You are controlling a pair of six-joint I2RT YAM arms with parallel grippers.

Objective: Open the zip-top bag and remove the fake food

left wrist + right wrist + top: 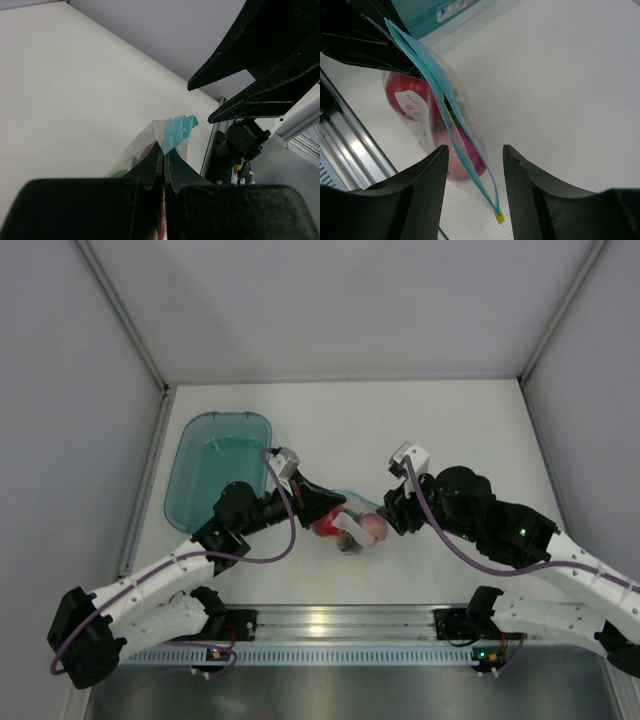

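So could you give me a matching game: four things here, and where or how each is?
Things:
1 left gripper
2 right gripper
3 fake food
4 teal tub

States:
A inside the zip-top bag
B far left of the table
C open, astride the zip strip
D shut on the bag's edge

Pairs: 1-D, 2-C, 3-A, 4-B.

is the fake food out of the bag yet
No, in the right wrist view the red and pink fake food sits inside the clear zip-top bag.
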